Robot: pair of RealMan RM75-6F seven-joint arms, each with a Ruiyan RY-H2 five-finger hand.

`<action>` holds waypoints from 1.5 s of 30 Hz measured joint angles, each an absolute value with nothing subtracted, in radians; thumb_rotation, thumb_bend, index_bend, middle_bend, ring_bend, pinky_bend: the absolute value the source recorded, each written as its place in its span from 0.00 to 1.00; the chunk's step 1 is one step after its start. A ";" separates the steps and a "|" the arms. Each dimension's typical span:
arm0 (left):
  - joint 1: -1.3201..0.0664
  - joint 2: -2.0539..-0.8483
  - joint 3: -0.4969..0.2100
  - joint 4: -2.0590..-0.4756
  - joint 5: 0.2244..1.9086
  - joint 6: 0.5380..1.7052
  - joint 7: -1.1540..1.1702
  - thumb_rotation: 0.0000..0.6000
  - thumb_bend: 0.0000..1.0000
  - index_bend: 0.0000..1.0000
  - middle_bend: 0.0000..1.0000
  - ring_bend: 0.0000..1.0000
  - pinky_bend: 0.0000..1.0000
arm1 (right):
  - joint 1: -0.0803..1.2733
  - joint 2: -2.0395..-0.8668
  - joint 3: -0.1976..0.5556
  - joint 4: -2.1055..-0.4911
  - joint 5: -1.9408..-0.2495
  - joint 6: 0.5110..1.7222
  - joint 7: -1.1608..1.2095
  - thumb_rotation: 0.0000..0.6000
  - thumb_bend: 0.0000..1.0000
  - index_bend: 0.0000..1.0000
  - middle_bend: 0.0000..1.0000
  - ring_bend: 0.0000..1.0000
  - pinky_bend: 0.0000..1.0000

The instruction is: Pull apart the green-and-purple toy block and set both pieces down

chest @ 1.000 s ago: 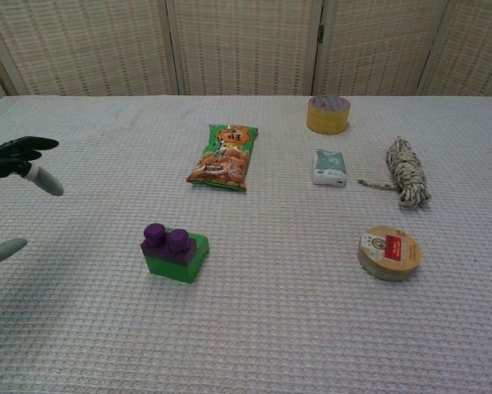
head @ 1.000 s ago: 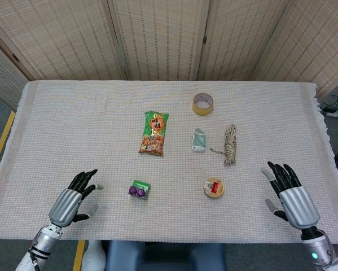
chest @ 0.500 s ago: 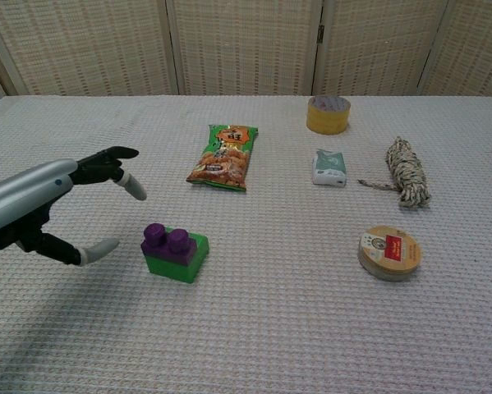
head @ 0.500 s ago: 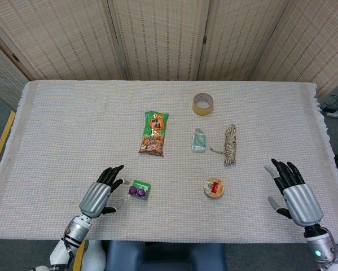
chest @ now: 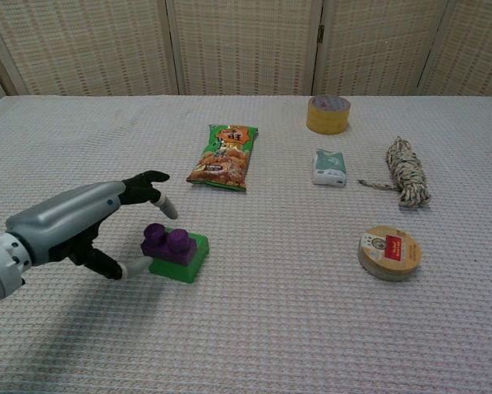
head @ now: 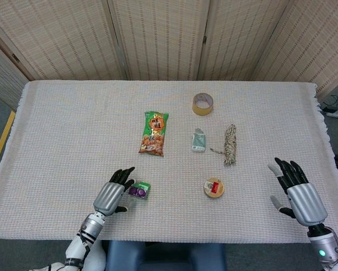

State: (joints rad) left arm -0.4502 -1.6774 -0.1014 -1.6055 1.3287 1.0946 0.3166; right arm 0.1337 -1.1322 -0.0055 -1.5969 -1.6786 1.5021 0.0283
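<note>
The toy block [chest: 177, 254] [head: 140, 190] is a green base with a purple studded piece on top, lying on the cloth near the front edge, still in one piece. My left hand [chest: 89, 222] [head: 113, 195] is right beside it on its left, fingers spread, the thumb tip just short of the green base and the other fingers reaching past the purple piece without closing. Far to the right, near the front edge, my right hand [head: 299, 195] hovers with fingers apart and nothing in it; the chest view does not show it.
A snack bag [head: 153, 133], tape roll [head: 202, 104], small teal packet [head: 198, 140], twine bundle [head: 230, 144] and round tin [head: 214, 187] lie on the white woven tablecloth [head: 73, 124]. Folding screens stand behind the table.
My left hand has moved right across the cloth until it reached the block's left side. My right hand has drifted slightly right. The block has not moved.
</note>
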 measured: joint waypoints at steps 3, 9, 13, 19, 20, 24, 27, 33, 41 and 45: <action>-0.461 -1.691 -0.103 -1.593 1.310 1.084 0.327 1.00 0.40 0.31 0.00 0.00 0.00 | 0.134 -1.128 -0.005 -1.597 -1.676 1.500 0.036 1.00 0.40 0.00 0.00 0.00 0.00; -0.478 -1.707 -0.112 -1.572 1.285 1.074 0.330 1.00 0.41 0.34 0.00 0.00 0.00 | 0.134 -1.125 -0.005 -1.599 -1.673 1.497 0.040 1.00 0.40 0.00 0.00 0.00 0.00; -0.484 -1.715 -0.113 -1.560 1.281 1.071 0.312 1.00 0.41 0.39 0.00 0.00 0.00 | 0.138 -1.125 -0.001 -1.600 -1.664 1.487 0.037 1.00 0.40 0.00 0.00 0.00 0.00; -0.489 -1.726 -0.115 -1.530 1.275 1.069 0.274 1.00 0.41 0.49 0.00 0.00 0.00 | 0.136 -1.123 0.002 -1.601 -1.662 1.494 0.041 1.00 0.40 0.00 0.00 0.00 0.00; -0.489 -1.729 -0.116 -1.523 1.274 1.070 0.266 1.00 0.41 0.50 0.00 0.00 0.00 | 0.135 -1.123 0.003 -1.601 -1.662 1.496 0.042 1.00 0.40 0.00 0.00 0.00 0.00; -0.487 -1.735 -0.117 -1.516 1.294 1.092 0.228 1.00 0.44 0.60 0.02 0.00 0.00 | 0.135 -1.122 0.003 -1.601 -1.662 1.494 0.043 1.00 0.40 0.00 0.00 0.00 0.00; -0.481 -1.737 -0.115 -1.514 1.334 1.124 0.187 1.00 0.47 0.67 0.06 0.00 0.00 | 0.137 -1.123 0.002 -1.600 -1.661 1.488 0.041 1.00 0.40 0.00 0.00 0.00 0.00; -0.459 -1.718 -0.102 -1.535 1.422 1.213 0.108 1.00 0.47 0.72 0.09 0.00 0.00 | 0.153 -1.136 0.005 -1.588 -1.665 1.469 0.061 1.00 0.40 0.00 0.00 0.00 0.00; -0.438 -1.667 -0.108 -1.686 1.425 1.252 0.072 1.00 0.49 0.73 0.10 0.00 0.00 | 0.227 -1.208 -0.010 -1.505 -1.719 1.399 0.270 1.00 0.40 0.00 0.00 0.00 0.00; -0.439 -1.636 -0.134 -1.777 1.348 1.231 0.090 1.00 0.49 0.73 0.10 0.00 0.00 | 0.286 -1.275 -0.030 -1.446 -1.753 1.334 0.401 1.00 0.40 0.00 0.00 0.00 0.00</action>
